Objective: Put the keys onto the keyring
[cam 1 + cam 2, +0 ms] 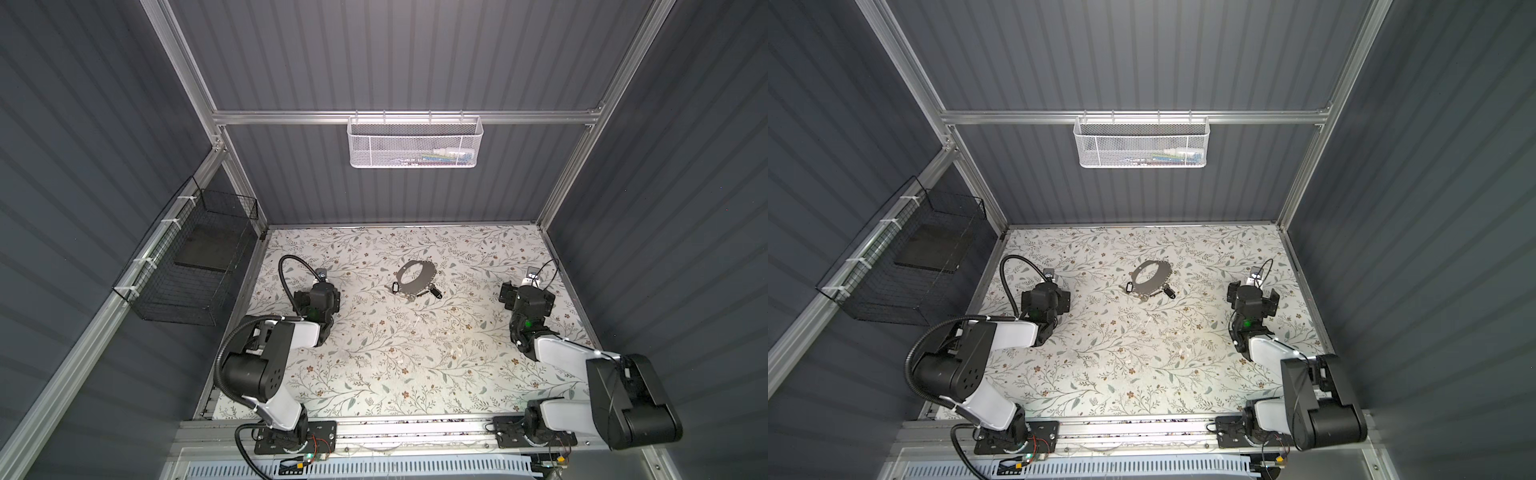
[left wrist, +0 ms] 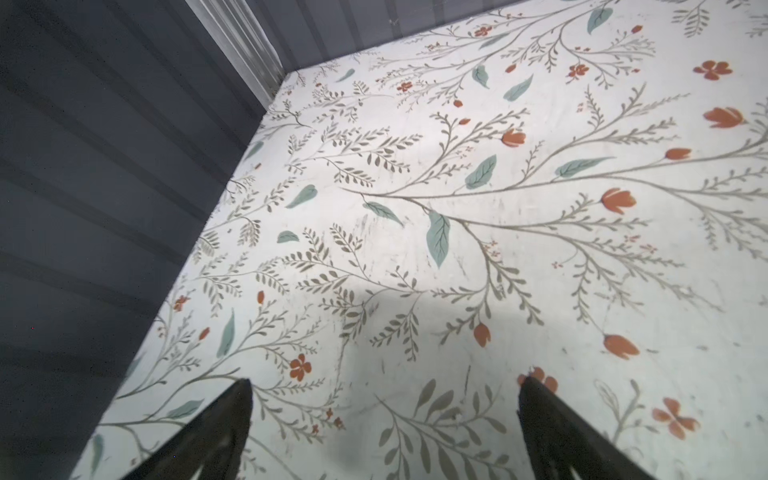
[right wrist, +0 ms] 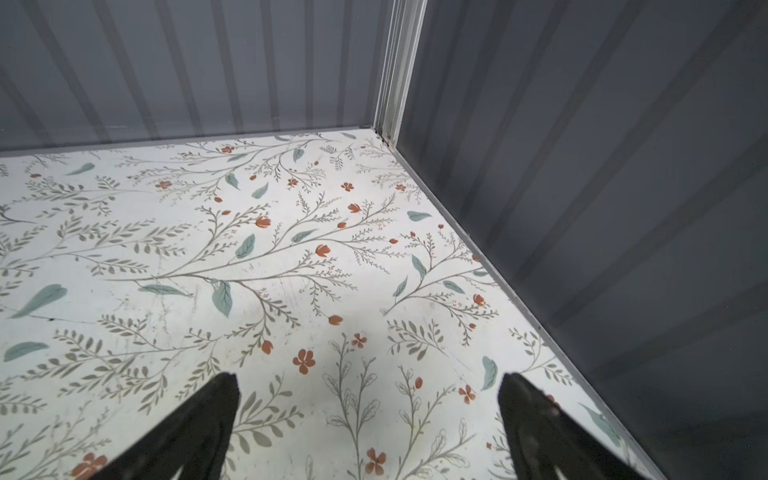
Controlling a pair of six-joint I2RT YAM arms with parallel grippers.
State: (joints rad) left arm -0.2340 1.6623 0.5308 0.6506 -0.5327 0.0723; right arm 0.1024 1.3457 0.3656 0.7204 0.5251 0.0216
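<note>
One flat grey metal keyring (image 1: 415, 289), black oblong keys (image 1: 396, 287) at rim

The two arms are built alike: black motor housings at the joints, glossy white shells on the links between. The left arm (image 1: 305, 334) wears a ribbed black hose (image 1: 281, 274) off its wrist and another by its round black elbow drum (image 1: 253, 376), which is dotted with small holes. The right arm (image 1: 561, 357) has just a thin black wire (image 1: 556, 262) over the wrist and a green light (image 1: 528, 323) glowing on its dark forearm. Each stands on a flat black base plate (image 1: 326, 432) with silver screws; red and black leads (image 1: 319, 446) trail beside the left one. The left end effector (image 2: 385, 381) and right end effector (image 3: 368, 376) each finish in two tapering black fingers (image 2: 216, 432).
</note>
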